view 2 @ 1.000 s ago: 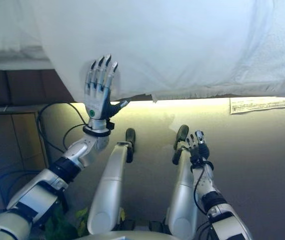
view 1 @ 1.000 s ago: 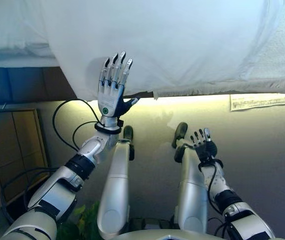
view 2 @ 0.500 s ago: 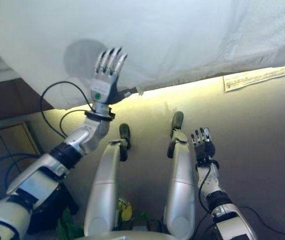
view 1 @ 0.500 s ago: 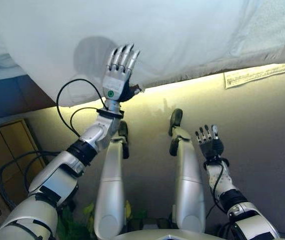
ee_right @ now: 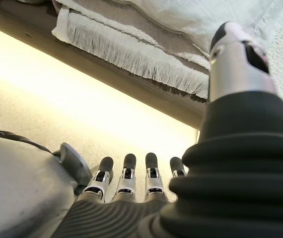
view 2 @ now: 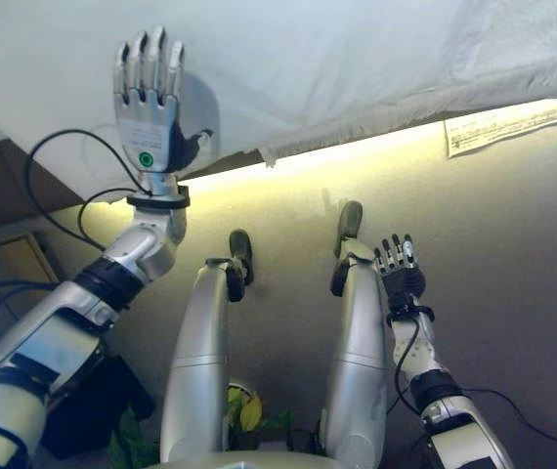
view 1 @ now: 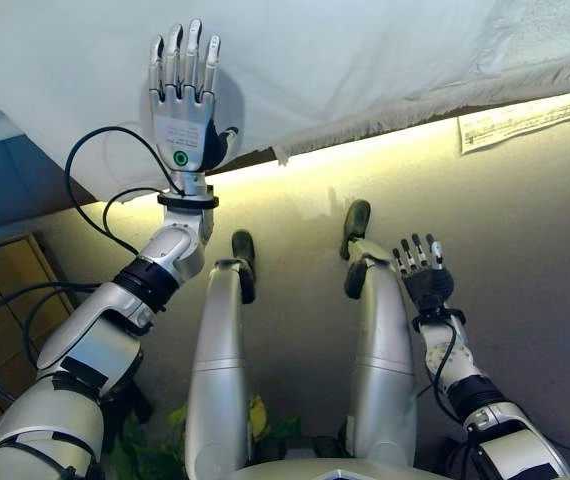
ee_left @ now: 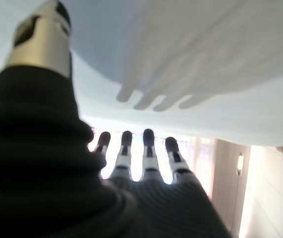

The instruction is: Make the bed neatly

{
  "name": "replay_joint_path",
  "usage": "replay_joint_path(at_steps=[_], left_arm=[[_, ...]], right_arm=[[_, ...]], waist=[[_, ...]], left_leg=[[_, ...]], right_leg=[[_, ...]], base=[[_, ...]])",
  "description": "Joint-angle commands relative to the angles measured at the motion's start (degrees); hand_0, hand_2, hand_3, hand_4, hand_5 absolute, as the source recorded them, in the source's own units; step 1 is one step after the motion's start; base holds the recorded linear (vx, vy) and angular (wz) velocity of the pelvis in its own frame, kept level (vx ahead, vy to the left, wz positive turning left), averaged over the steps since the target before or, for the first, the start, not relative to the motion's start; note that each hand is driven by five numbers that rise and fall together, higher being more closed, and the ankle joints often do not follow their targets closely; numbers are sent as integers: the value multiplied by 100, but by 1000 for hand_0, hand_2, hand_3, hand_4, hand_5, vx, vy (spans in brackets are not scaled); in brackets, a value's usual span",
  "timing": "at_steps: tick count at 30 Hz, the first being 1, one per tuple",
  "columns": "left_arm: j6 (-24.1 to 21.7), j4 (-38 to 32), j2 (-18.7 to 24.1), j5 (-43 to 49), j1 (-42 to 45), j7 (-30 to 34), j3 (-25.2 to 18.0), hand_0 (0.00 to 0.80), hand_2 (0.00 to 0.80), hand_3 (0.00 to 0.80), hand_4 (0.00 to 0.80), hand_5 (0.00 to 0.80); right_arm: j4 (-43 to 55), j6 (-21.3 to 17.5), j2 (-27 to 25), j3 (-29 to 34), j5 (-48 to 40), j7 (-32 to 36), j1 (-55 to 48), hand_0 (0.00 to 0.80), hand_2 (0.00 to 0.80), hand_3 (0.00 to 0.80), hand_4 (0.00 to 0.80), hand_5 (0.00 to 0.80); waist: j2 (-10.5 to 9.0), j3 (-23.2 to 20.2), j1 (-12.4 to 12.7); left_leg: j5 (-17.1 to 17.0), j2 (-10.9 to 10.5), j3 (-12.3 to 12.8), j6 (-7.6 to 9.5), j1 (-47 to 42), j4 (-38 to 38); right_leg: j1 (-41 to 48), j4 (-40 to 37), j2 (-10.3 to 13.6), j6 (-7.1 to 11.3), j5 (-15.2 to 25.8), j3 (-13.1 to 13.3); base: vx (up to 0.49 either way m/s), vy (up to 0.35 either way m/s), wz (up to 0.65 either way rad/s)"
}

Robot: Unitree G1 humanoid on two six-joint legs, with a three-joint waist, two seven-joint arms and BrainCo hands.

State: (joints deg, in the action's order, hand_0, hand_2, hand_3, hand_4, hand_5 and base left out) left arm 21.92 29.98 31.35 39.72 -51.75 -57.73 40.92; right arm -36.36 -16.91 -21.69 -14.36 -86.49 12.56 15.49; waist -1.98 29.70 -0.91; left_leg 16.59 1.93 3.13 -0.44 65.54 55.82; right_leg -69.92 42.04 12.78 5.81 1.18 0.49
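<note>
A white duvet (view 1: 365,50) covers the bed and hangs over its near side. My left hand (view 1: 183,110) is held above the top of the bed near its edge, fingers straight and spread, open, holding nothing. In the left wrist view its fingers (ee_left: 146,148) point toward a bright window across the white cloth (ee_left: 191,54), which carries the hand's shadow. My right hand (view 1: 423,280) hangs over the floor, open and empty, beside the bed's edge and higher than its top. The right wrist view shows a fringed bed skirt (ee_right: 131,57) under the duvet.
A lit strip runs along the bed's base (view 1: 365,150). A white printed label (view 1: 525,115) hangs at the right under the bed's edge. A wooden cabinet (view 1: 0,285) and a blue panel (view 1: 10,185) stand at the left. Beige carpet (view 1: 535,280) lies below.
The camera has shifted. My left hand has come down and moved left over the duvet, still open. My right hand has stayed open.
</note>
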Motion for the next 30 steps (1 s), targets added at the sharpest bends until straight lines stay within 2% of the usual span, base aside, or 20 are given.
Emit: replay_joint_path(at_steps=[1,5,9,11,12,13,15,30], left_arm=[[224,49,-61,320,-287,149,-379,0,0,0,0,0],[329,226,-17,469,-491,563,-235,0,0,0,0,0],[393,451,-7,569,-746,1314,40,0,0,0,0,0],[343,554,-14,524,-851,1434,129,0,0,0,0,0],[324,570,-3,441,-916,1505,189,147,147,147,147,147],[324,577,-8,399,-972,1572,243,461,461,461,461,461],[334,580,-28,341,-1036,1605,315,800,800,800,800,800],[211,675,71,12,-1343,1736,432,800,800,800,800,800]], right_arm=[[274,85,-416,7,-236,261,-220,0,0,0,0,0],[107,68,-421,-25,-312,431,-110,0,0,0,0,0],[47,29,-432,-53,-314,521,28,0,0,0,0,0],[41,25,-428,-43,-320,544,56,0,0,0,0,0],[37,22,-434,-39,-333,555,61,0,0,0,0,0],[26,20,-451,-41,-361,584,65,0,0,0,0,0],[4,3,-462,-63,-402,635,63,0,0,0,0,0],[15,81,-439,-43,-450,765,-23,0,0,0,0,0]], waist=[[318,9,25],[318,9,23],[280,9,-30],[259,9,-58],[258,9,-76],[257,9,-95],[262,9,-118],[295,9,-204]], left_leg=[[-455,-158,-147,-62,86,16],[-455,-167,-163,-79,133,21],[-467,-155,-149,-94,170,-13],[-466,-135,-132,-94,190,-31],[-459,-116,-118,-94,201,-32],[-445,-102,-98,-86,219,-16],[-421,-89,-74,-72,238,11],[-402,-21,-6,-45,178,-14]], right_leg=[[237,553,123,410,197,-241],[201,539,101,403,204,-228],[174,467,63,401,237,-230],[152,433,50,402,248,-224],[143,420,44,404,251,-220],[134,408,40,403,254,-216],[119,403,41,407,260,-209],[128,408,5,400,264,-149]], base=[[0,0,0],[0,0,0],[0,0,0],[0,0,0],[0,0,0],[1,10,-3],[0,0,0],[0,2,0]])
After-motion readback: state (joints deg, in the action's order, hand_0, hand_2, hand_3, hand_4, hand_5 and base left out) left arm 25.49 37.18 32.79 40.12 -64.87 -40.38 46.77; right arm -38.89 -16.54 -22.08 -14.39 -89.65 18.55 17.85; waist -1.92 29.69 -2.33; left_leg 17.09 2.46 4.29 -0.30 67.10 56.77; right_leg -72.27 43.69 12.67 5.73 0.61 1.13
